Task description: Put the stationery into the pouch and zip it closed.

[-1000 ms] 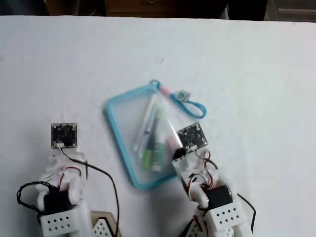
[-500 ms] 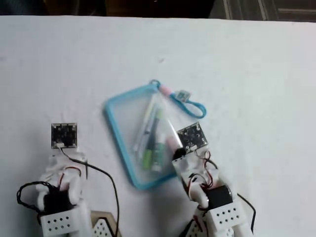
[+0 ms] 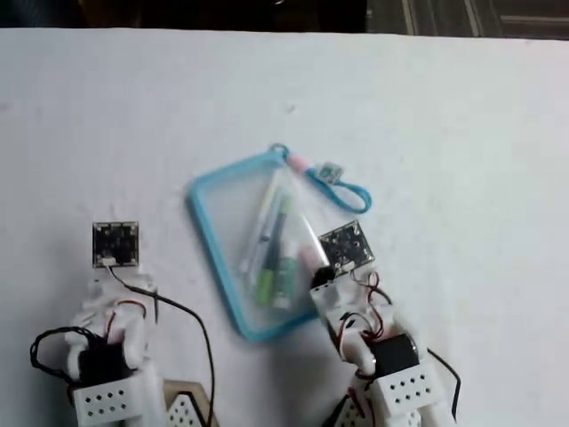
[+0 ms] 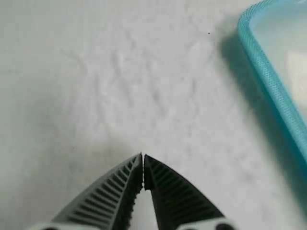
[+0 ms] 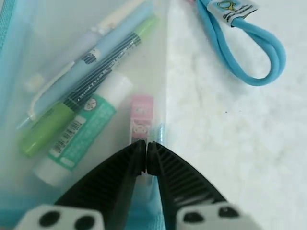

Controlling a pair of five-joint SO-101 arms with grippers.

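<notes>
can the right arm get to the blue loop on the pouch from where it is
Probably yes. The blue loop lies flat on the table ahead of the right gripper, with nothing between them. The jaws are shut, so they would have to open first.

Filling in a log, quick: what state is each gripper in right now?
Left gripper: closed, empty, over the table.
Right gripper: closed at the edge of the pouch; whether it grips it cannot be told.

White table point(image 3: 462, 133), faintly wrinkled surface, evenly lit; dark wooden furniture point(image 3: 267, 12) beyond far edge.
</notes>
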